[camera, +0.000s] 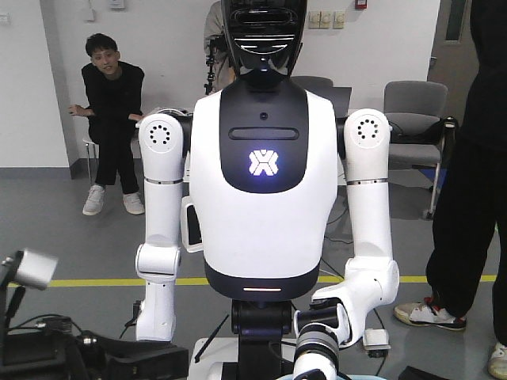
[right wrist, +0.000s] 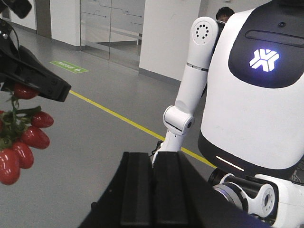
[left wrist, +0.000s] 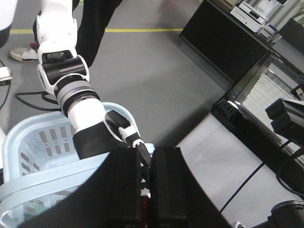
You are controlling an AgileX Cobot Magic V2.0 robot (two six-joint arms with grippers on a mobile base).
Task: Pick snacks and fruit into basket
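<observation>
While the left tool (left wrist: 146,190) holds small red fruit and the right tool (right wrist: 152,190) looks clenched and empty, we risk bumping the white humanoid (camera: 264,182) over the basket (left wrist: 35,142).

The exterior view faces a white-and-black humanoid robot (camera: 263,182) head-on, near. The left wrist view looks down past its black gripper (left wrist: 146,190) onto a pale light-blue plastic basket (left wrist: 28,137). The right wrist view looks up past its gripper (right wrist: 153,190) at that humanoid.
</observation>
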